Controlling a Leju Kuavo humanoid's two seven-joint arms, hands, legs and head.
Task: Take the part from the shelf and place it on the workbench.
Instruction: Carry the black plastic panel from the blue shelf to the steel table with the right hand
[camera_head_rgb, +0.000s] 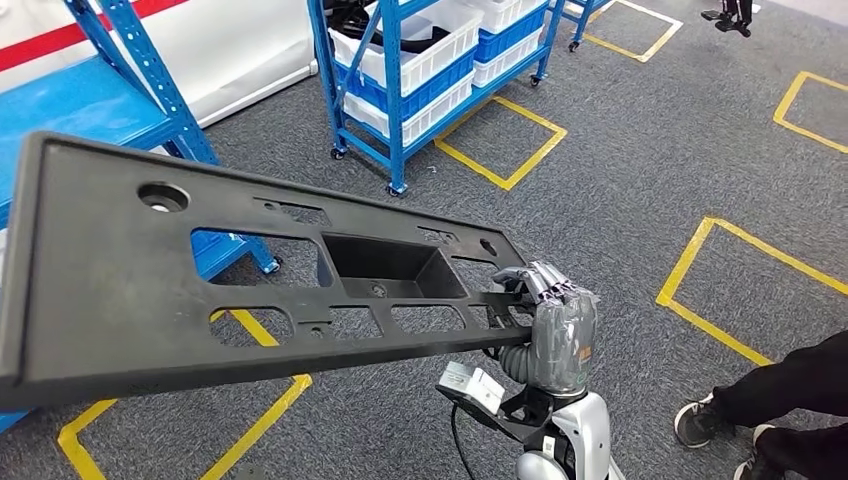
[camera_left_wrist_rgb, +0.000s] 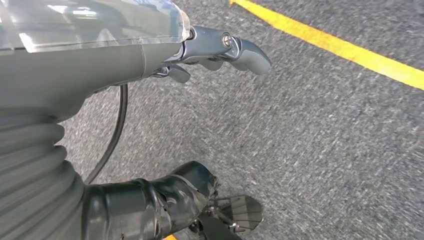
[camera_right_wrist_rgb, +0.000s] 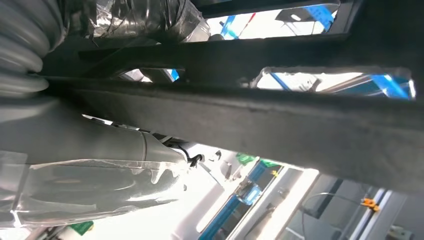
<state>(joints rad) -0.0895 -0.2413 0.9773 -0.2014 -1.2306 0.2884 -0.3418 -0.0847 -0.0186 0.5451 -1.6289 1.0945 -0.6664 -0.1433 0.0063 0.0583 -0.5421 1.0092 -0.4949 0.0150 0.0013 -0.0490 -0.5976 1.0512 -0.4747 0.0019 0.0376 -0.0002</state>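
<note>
The part is a long black plastic panel (camera_head_rgb: 130, 290) with round holes, rectangular cut-outs and a boxed recess in its middle. It hangs tilted in the air across the left and centre of the head view. My right hand (camera_head_rgb: 555, 315) grips its right end, fingers over the top edge. The right wrist view shows the panel's dark underside (camera_right_wrist_rgb: 280, 115) close against that hand (camera_right_wrist_rgb: 100, 165). My left hand (camera_left_wrist_rgb: 210, 50) hangs over the grey carpet with its fingers apart and nothing in them.
A blue shelf rack (camera_head_rgb: 400, 70) with white and blue bins stands ahead. Another blue shelf frame (camera_head_rgb: 150, 90) is at the left, behind the panel. Yellow floor squares (camera_head_rgb: 505, 140) mark the grey carpet. A person's legs and shoes (camera_head_rgb: 770, 410) are at the lower right.
</note>
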